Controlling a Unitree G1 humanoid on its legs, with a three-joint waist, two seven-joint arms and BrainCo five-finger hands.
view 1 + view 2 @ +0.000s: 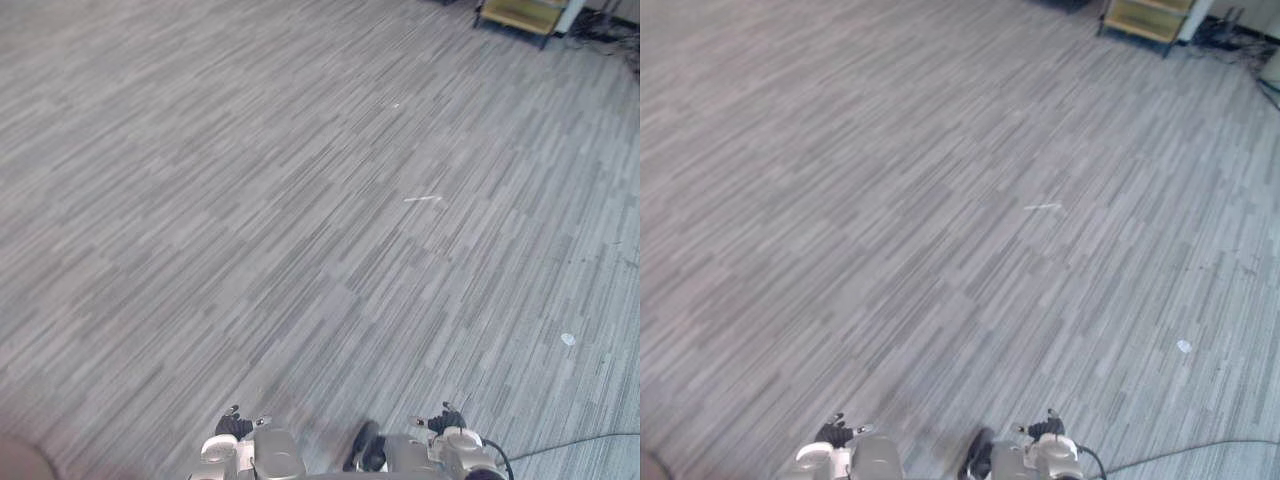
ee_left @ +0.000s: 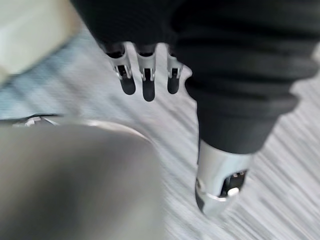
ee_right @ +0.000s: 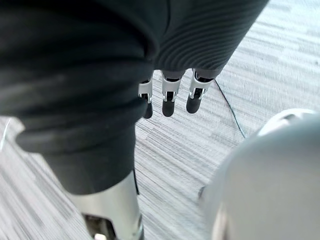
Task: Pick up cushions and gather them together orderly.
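Observation:
My left hand (image 2: 145, 75) hangs over the grey striped carpet with its fingers straight and nothing in them. Beyond it in the left wrist view lies a pale cream shape (image 2: 30, 30) on the floor; I cannot tell whether it is a cushion. A pale pinkish edge (image 1: 18, 464) shows at the lower left corner of the left eye view. My right hand (image 3: 170, 95) also hangs over the carpet, fingers straight and holding nothing.
Grey striped carpet (image 1: 300, 200) stretches ahead. A low wooden shelf (image 1: 520, 14) stands at the far right, with dark cables (image 1: 605, 30) beside it. A small white scrap (image 1: 568, 339) and a thin white streak (image 1: 422, 199) lie on the floor.

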